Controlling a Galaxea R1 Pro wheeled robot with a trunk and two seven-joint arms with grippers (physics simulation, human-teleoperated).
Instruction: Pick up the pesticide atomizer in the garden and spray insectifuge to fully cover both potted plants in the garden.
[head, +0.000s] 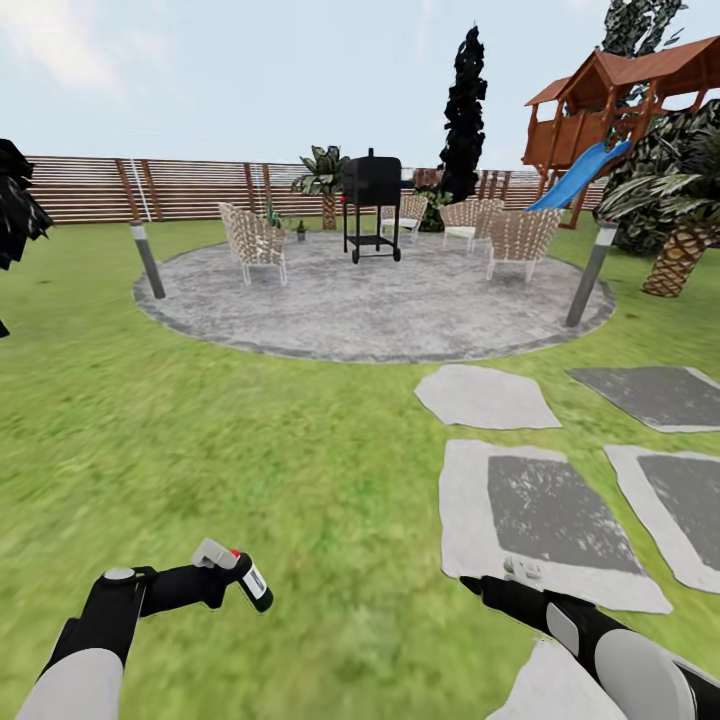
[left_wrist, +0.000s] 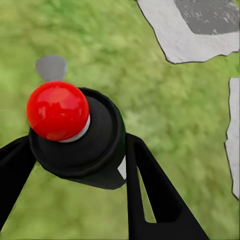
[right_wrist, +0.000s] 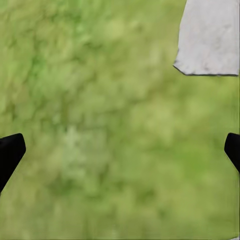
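My left gripper (head: 236, 578) sits low at the left of the head view, shut on the pesticide atomizer (head: 254, 585), a slim black bottle with a white label patch that tilts out to the right. In the left wrist view the atomizer (left_wrist: 97, 145) is clamped between both black fingers (left_wrist: 150, 190), and its red dot (left_wrist: 57, 110) faces the camera. My right gripper (head: 505, 582) hovers low at the right over the lawn; its tips stand wide apart in the right wrist view (right_wrist: 122, 150), open and empty. A small leafy plant (head: 271, 214) shows far off by the chairs, too small to identify.
Ahead lies the round grey paved patch (head: 380, 300) with wicker chairs (head: 255, 240), a black grill (head: 372, 205) and two grey lamp posts (head: 148, 260). Stepping stones (head: 485, 395) run along the right. A slatted fence (head: 120, 188), a playhouse with a slide (head: 610, 110) and a palm (head: 680, 250) ring the lawn.
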